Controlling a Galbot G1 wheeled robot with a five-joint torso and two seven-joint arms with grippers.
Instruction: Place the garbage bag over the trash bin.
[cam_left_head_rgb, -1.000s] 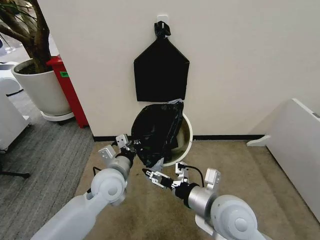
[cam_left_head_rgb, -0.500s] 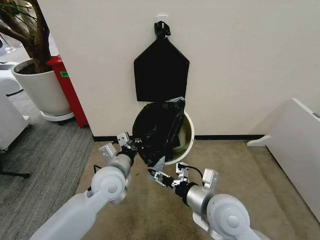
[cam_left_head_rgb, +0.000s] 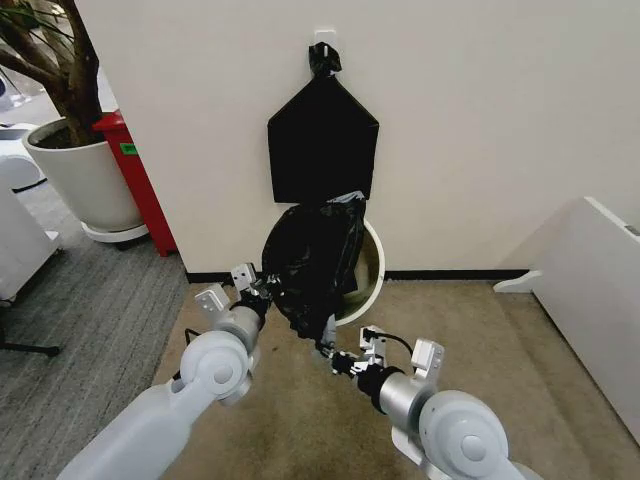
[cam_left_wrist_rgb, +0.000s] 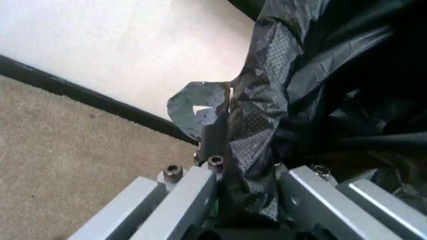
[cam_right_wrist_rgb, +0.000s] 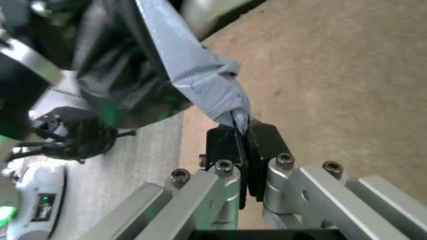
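Now, by item:
Garbage bag (cam_left_head_rgb: 315, 262): thin, glossy, crinkled black film, limp, draped over the bin's mouth between both claws.
Trash bin (cam_left_head_rgb: 375, 265): round cream plastic, rolled rim, beyond the claws.
Left claw (cam_left_head_rgb: 268, 290): clamped on the bag's edge.
Right claw (cam_left_head_rgb: 327, 352): pinching a twisted corner.
Change: more rim covered; right claw lower, now shut on the bag.

Left gripper (cam_left_wrist_rgb: 250, 192): at the lower middle of the frame, its two grey fingers (cam_left_wrist_rgb: 177, 200) clamped on a fold of the bag.
Bag (cam_left_wrist_rgb: 313, 85): black, crinkly and glossy, filling the right half; one curled flap sticks out toward the centre.
Wall (cam_left_wrist_rgb: 113, 45): pale, across the upper left.
Baseboard (cam_left_wrist_rgb: 80, 92): dark strip running diagonally under the wall.
Carpet (cam_left_wrist_rgb: 60, 165): tan, lower left.
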